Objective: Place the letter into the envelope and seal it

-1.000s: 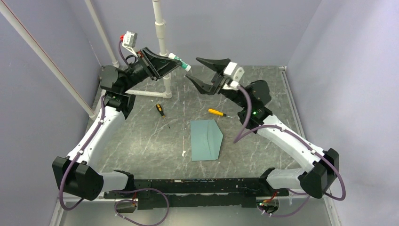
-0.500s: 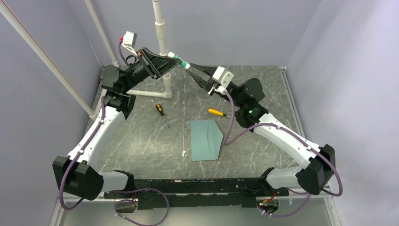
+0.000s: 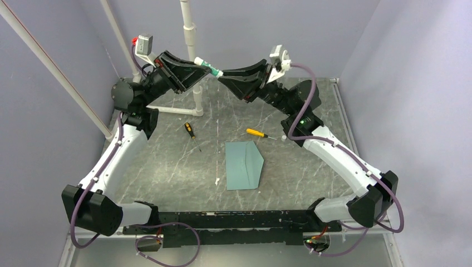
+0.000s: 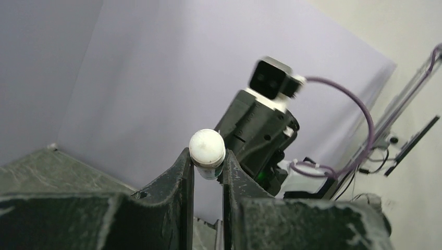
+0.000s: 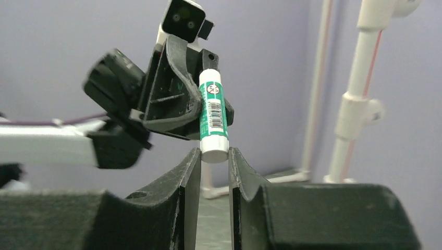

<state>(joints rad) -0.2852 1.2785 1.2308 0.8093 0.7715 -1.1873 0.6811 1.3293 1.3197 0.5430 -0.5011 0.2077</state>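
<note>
The teal envelope (image 3: 243, 165) lies flat on the table, its flap to the right; no separate letter sheet shows. A green and white glue stick (image 3: 209, 67) is held in the air between both arms. My left gripper (image 3: 201, 68) is shut on its body; in the left wrist view the stick's white end (image 4: 207, 148) sits between the fingertips of that gripper (image 4: 207, 162). My right gripper (image 3: 222, 79) is shut on the stick's white cap end, and in the right wrist view the stick (image 5: 213, 112) stands up from between the tips of that gripper (image 5: 214, 153).
A black-handled screwdriver (image 3: 191, 132) and a yellow-handled one (image 3: 256, 133) lie behind the envelope. A white pipe frame (image 3: 192, 39) stands at the back, with slanted poles at the left. A small white scrap (image 3: 217, 181) lies left of the envelope.
My right gripper, open a second ago, has moved up and left to the glue stick and shut on its cap end. My left gripper has lifted slightly with the stick.
</note>
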